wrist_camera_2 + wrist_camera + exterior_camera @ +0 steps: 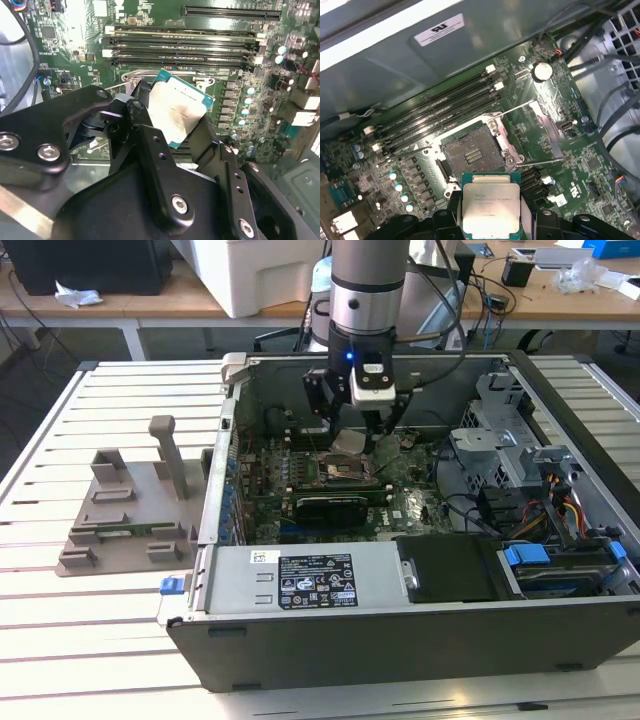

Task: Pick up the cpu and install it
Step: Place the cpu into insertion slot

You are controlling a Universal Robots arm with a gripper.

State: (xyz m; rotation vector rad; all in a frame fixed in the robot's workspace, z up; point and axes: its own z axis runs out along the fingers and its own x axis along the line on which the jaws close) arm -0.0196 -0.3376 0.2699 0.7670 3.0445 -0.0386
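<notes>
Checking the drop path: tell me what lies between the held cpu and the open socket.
In the first wrist view, between the cpu and the socket shows only that socket's metal frame; nothing else.

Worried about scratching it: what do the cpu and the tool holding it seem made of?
The cpu: lid looks like matte silver metal, dull sheen; rim looks like green circuit board. The tool: matte black, plastic or coated metal, cannot tell which.

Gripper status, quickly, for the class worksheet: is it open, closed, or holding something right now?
Gripper: closed, holding the cpu clear of the empty socket, not yet seated.
</notes>
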